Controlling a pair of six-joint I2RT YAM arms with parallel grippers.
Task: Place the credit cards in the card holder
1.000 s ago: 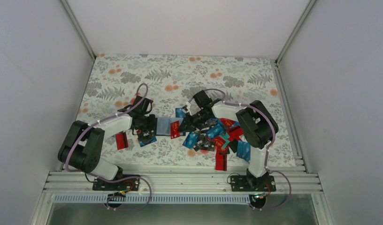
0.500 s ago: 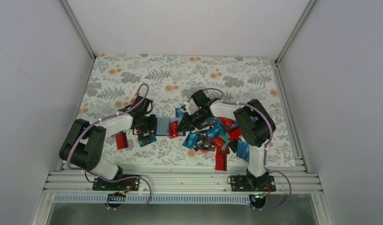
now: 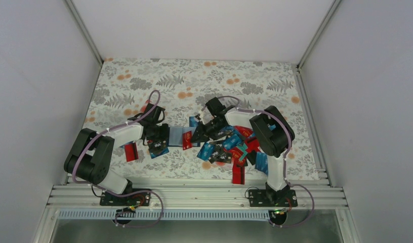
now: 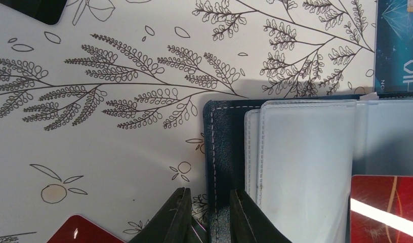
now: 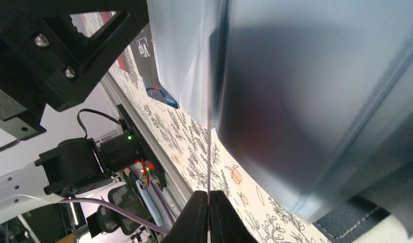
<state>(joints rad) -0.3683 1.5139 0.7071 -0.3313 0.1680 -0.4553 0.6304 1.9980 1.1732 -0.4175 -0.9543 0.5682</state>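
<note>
The card holder (image 3: 176,135) lies open on the floral mat, navy cover (image 4: 222,147) out, clear sleeves (image 4: 305,162) facing up. My left gripper (image 4: 210,215) is part open around the cover's stitched edge, one finger on each side; from above it (image 3: 163,135) sits at the holder's left end. My right gripper (image 5: 208,202) is shut on a red credit card (image 5: 208,126), seen edge-on. That card (image 3: 188,140) meets the holder's right end and shows over the sleeves (image 4: 386,207). More credit cards (image 3: 235,147) lie heaped under the right arm.
Single cards lie near the left arm: a red one (image 3: 131,151) and a dark blue one (image 3: 159,150). Another red card (image 3: 238,174) rests near the mat's front edge. A teal VIP card (image 4: 399,45) lies just beyond the holder. White walls enclose the mat (image 3: 143,86).
My right gripper has edged a little left with the red card, closer over the holder. The left jaws have narrowed slightly on the cover's edge.
</note>
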